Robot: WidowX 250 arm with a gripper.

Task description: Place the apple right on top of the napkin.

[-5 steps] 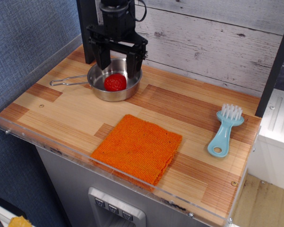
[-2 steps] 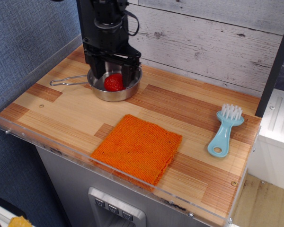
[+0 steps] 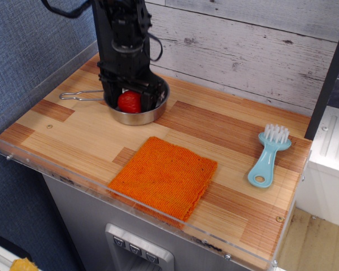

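The apple point(image 3: 130, 101), a small glossy red toy fruit, lies in the steel pan point(image 3: 153, 112) at the back left of the counter. My gripper point(image 3: 130, 100) is lowered into the pan. Its black fingers point(image 3: 111, 97) stand on either side of the apple, close against it, and the jaws still look spread about as wide as before. The napkin point(image 3: 164, 176), a square orange woven cloth, lies flat near the front edge. It is apart from the pan, to its front right, with nothing on it.
The pan's wire handle point(image 3: 79, 95) points left. A light blue brush point(image 3: 268, 157) lies at the right. A clear plastic lip point(image 3: 56, 172) runs along the front and left edges. A plank wall point(image 3: 243, 51) stands behind.
My gripper has moved down and slightly left into the pan, so its fingers now flank the apple. The apple has shifted slightly left in the pan. The napkin and brush have not moved.
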